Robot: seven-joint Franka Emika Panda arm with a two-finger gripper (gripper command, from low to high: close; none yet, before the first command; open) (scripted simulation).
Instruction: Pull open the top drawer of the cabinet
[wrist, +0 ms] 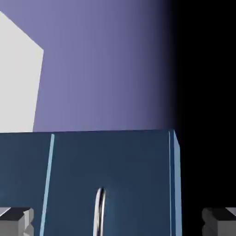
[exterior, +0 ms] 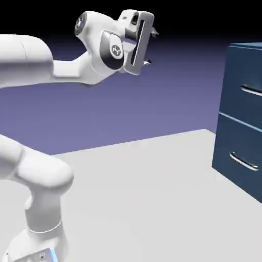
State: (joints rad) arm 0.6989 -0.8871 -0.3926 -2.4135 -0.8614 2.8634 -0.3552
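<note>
Hovering well short of the cabinet, your gripper stands spread, aimed at the top drawer handle.

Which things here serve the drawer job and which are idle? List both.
In the job:
- top drawer, shut
- its handle
- cabinet
- claw, open, well short of the cabinet

Idle:
- lower drawer and its handle
- table
</note>
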